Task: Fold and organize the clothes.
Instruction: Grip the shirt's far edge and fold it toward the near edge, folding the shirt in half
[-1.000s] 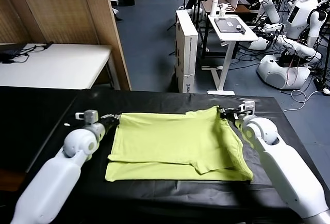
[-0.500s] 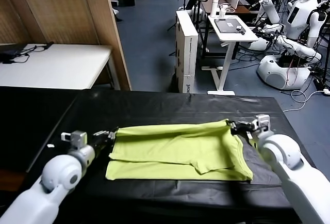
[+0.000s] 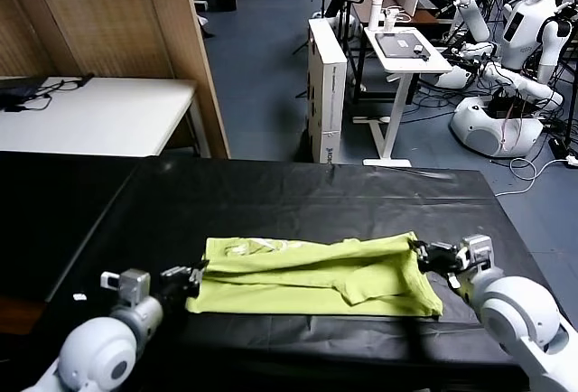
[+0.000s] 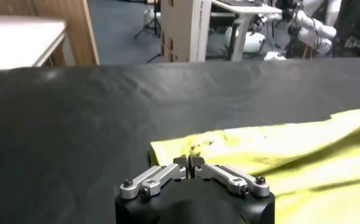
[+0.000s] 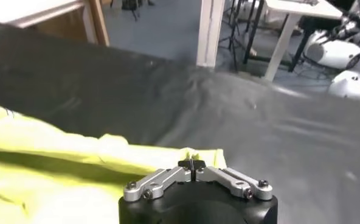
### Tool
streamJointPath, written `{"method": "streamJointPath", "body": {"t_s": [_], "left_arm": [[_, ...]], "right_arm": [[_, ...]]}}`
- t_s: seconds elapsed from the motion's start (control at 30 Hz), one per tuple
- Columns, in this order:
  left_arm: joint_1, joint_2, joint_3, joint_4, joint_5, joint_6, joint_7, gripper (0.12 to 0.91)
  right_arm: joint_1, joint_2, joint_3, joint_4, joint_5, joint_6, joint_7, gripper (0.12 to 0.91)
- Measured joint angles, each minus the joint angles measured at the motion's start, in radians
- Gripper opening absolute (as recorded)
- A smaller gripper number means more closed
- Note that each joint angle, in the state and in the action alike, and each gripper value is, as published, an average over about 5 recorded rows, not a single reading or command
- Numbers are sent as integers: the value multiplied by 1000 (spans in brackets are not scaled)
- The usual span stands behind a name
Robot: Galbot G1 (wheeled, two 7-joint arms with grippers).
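Observation:
The lime T-shirt (image 3: 312, 275) lies folded into a narrow band near the front edge of the black table (image 3: 298, 193). My left gripper (image 3: 193, 275) is shut on the shirt's left corner; in the left wrist view the gripper (image 4: 188, 161) pinches the yellow fabric (image 4: 277, 146). My right gripper (image 3: 423, 253) is shut on the shirt's right corner; in the right wrist view the gripper (image 5: 192, 164) pinches the fabric edge (image 5: 76, 164). The top fold edge sits over the lower layer. The neck label is hidden.
A white table (image 3: 90, 112) stands at the back left beside a wooden partition (image 3: 126, 22). A white box (image 3: 327, 85), a small stand table (image 3: 406, 49) and other robots (image 3: 506, 67) are beyond the table.
Both grippers have pulled the shirt's far edge toward the front of the table, folding it over. The shirt has gone from a broad sheet to a narrow band.

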Motion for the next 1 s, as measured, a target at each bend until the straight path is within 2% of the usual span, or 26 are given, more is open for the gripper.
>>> {"method": "streamJointPath", "body": {"t_s": [0.37, 0.47, 0.6, 0.83, 0.9, 1.0], "left_arm": [[47, -12, -26, -18, 11, 0, 3, 191], [57, -21, -27, -22, 17, 3, -4, 220], [70, -33, -30, -36, 24, 15, -33, 401], [101, -59, -53, -77, 25, 38, -76, 802], [105, -66, -62, -88, 24, 41, -80, 876], [98, -75, -80, -89, 21, 28, -81, 903]], "right_arm": [[-57, 20, 12, 21, -4, 0, 1, 140], [-65, 27, 16, 29, -1, 0, -1, 164], [-84, 37, 34, 51, 1, 0, -3, 352], [-107, 64, 85, 98, 15, 0, -5, 790], [-97, 76, 102, 98, 16, 0, -9, 859], [-68, 100, 116, 75, 2, 0, -21, 900]]}}
